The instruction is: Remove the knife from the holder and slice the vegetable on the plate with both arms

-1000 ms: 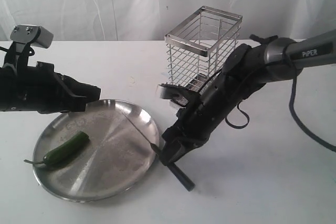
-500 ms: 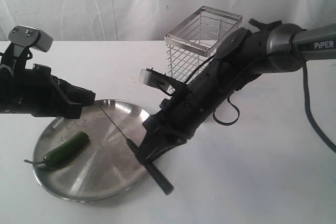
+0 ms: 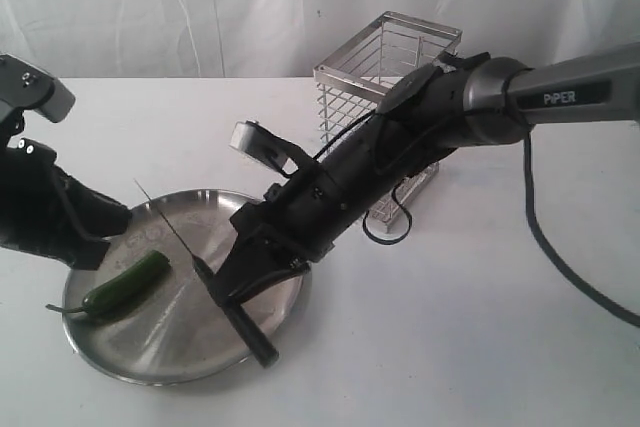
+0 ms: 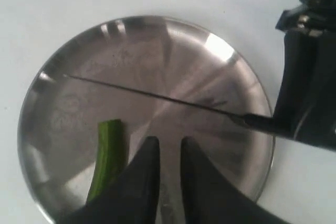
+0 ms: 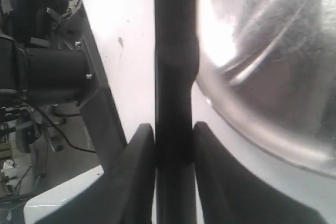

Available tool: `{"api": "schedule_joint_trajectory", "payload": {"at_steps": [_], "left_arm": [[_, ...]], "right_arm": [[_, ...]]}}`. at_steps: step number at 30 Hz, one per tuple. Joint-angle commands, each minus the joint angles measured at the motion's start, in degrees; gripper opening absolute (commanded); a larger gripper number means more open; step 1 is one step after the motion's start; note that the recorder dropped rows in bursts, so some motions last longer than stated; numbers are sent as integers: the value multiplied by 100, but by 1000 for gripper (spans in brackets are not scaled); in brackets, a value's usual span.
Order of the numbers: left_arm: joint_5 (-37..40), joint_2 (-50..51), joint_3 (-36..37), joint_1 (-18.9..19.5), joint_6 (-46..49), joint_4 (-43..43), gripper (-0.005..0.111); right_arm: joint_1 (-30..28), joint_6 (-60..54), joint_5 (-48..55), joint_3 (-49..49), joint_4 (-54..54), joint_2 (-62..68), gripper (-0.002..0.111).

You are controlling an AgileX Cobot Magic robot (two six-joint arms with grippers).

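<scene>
Nearest the camera sits the plate (image 3: 120,362), round and scuffed steel on the white bench (image 3: 450,347). The vegetable (image 3: 125,285) lies whole on the plate's left part, its thin stem reaching toward the rim.

Above the plate the right end effector (image 3: 240,282) pinches the knife (image 3: 215,287) by its black handle; in the right wrist view the two fingers (image 5: 134,166) press against the handle from either side. The slim blade slants over the plate toward the far left rim — in the left wrist view it crosses the plate beyond the chili's cut-looking end, not touching it.

The left end effector (image 4: 165,171) hovers just beside the vegetable with its fingers nearly together, only a narrow gap between them and nothing in that gap.

So the knife is out of the holder (image 3: 385,112), and the step in hand looks like bringing the blade to the vegetable. Next, I judge, the left arm must spread its fingers and steady the chili, while the right arm lines the edge across it — the blade sits beyond it at present.

Farther back the wire holder stands upright on the bench behind the right arm. A white cloth backdrop (image 3: 200,7) closes off the room.
</scene>
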Motion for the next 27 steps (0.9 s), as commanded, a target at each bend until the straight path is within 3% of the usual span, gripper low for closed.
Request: {"api": "schedule_joint_trajectory", "payload": {"at_steps": [1,6,20,27], "left_arm": [[225,-142,25,-2,-794,729,21],[116,-252,25,-2,-817,752,21],[-114,-91,29,-2,-830,787,21],[-279,262,29,-2,-852,712,21]], "right_arm": [[41,571,45,-676,-721,268,0],[54,781,45,-1073,-930,405,0],[611,809,45,-1083,-706,611,0],[624,768,45,-1083,-771,648,0]]}}
